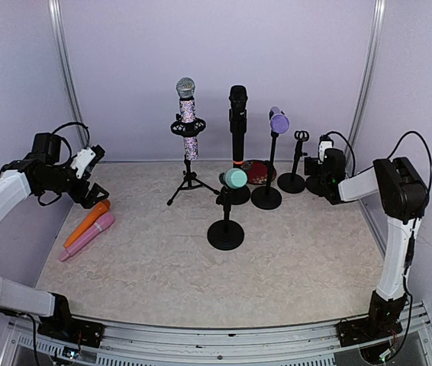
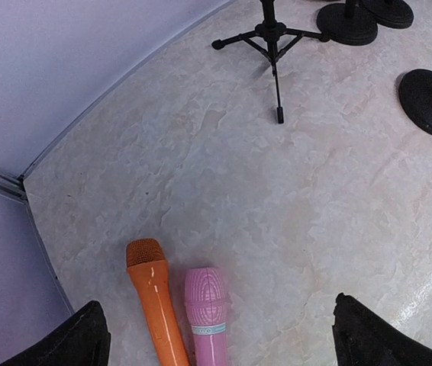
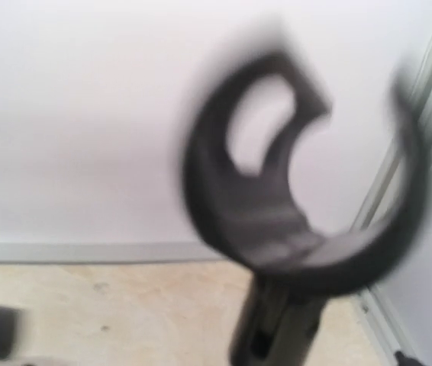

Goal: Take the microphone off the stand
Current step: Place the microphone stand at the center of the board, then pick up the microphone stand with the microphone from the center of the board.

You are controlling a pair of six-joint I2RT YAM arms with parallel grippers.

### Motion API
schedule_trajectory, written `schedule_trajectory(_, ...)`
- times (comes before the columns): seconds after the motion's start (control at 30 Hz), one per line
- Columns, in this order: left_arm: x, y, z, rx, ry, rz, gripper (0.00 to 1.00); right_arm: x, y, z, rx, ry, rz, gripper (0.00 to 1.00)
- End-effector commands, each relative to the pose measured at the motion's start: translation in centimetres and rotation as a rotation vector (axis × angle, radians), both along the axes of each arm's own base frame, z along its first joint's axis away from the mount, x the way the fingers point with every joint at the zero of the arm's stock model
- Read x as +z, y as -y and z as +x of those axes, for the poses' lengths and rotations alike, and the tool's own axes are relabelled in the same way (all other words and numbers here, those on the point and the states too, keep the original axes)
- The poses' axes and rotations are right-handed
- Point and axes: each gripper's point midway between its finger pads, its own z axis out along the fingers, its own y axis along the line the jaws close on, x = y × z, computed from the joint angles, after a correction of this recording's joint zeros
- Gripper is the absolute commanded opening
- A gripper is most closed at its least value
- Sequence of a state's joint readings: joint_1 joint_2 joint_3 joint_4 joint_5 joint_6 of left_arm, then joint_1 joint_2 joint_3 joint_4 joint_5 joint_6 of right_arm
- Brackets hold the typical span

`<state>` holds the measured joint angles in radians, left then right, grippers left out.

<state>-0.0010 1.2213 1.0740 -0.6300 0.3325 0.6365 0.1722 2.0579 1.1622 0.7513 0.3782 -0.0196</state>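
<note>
Left fingers [image 2: 75, 343] spread wide with nothing between them, and the orange microphone [image 2: 155, 305] and pink microphone [image 2: 207, 313] lie side by side on the table [image 2: 315, 198] right below them. Right fingers [image 1: 314, 165] sit just beside an empty stand clip [image 3: 269, 229], spread wide, while the teal microphone [image 1: 234, 178] sits in its stand [image 1: 225, 229] off to their left.

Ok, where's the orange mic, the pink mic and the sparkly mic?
orange mic [image 2: 146, 252], left wrist view, its head.
pink mic [image 2: 204, 291], left wrist view, its head.
sparkly mic [image 1: 185, 87], top external view, its head.
</note>
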Motion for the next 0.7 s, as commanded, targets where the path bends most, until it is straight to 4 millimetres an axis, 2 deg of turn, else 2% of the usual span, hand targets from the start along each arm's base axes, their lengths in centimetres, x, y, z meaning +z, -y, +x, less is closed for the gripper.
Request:
schedule_trajectory(0.0,-0.3,0.2,-0.1,-0.011,-0.033,0.003,0.99,5.8,-1.4,-3.8,-0.033,0.093,0.009,1.00)
schedule_trajectory(0.13,-0.2,0.3,-0.7,-0.023,-0.024,-0.010,0.99,6.4,-1.8,-7.8,-0.059,0.057,0.114,1.00)
schedule_trajectory(0.23,-0.3,0.5,-1.3,-0.031,-0.021,-0.015,0.99,6.6,-2.7,-11.8,-0.053,0.044,0.195,0.97)
schedule_trajectory(0.37,-0.2,0.4,-2.0,-0.042,-0.016,0.003,0.99,8.3,-4.8,-16.5,0.011,0.073,0.264,0.95)
schedule_trajectory(0.5,0.1,0.5,-2.2,-0.049,-0.026,-0.015,0.99,9.5,-10.5,-19.9,0.198,0.080,0.183,0.96)
schedule_trajectory(0.67,-0.2,1.0,-2.9,-0.064,-0.050,-0.042,0.99,9.2,-19.0,-24.4,0.444,0.096,0.067,0.99)
